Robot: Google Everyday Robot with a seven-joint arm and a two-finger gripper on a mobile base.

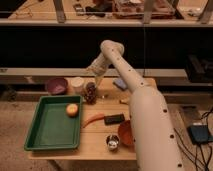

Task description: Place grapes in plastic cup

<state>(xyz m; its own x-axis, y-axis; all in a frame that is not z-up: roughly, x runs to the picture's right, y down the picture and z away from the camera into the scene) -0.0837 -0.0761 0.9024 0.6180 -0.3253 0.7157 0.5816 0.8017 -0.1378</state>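
The gripper (92, 85) hangs at the end of the white arm (131, 95), over the back left part of the wooden table (95, 142); it reaches down onto a dark cluster, the grapes (90, 93), which sit directly beneath it and touch its lower end; whether the fingers are spread or closed on the bunch cannot be told from this view. The grapes form a bunch whose long axis runs roughly upright, top end at the gripper and lower end at the tabletop; which end is the stem cannot be made out.

Just to the left of the gripper, close beside the grapes, stands the plastic cup (77, 84), pale, upright, mouth up; whether it touches the bunch is not clear. Further left of the gripper sits a purple bowl (56, 85), just beside the cup.

Below and to the left of the gripper lies a green tray (45, 132), its back-right part holding 1 round orange fruit (72, 110). Below the gripper, toward the front, a carrot (93, 119) lies on the wood beside the tray's right rim, with a black rectangular object (114, 119) just right of it. Further forward sit a small metal cup (113, 143) and an orange bowl (125, 133), the latter partly hidden by the arm. To the right of the gripper, behind the arm, lies a blue object (120, 83).
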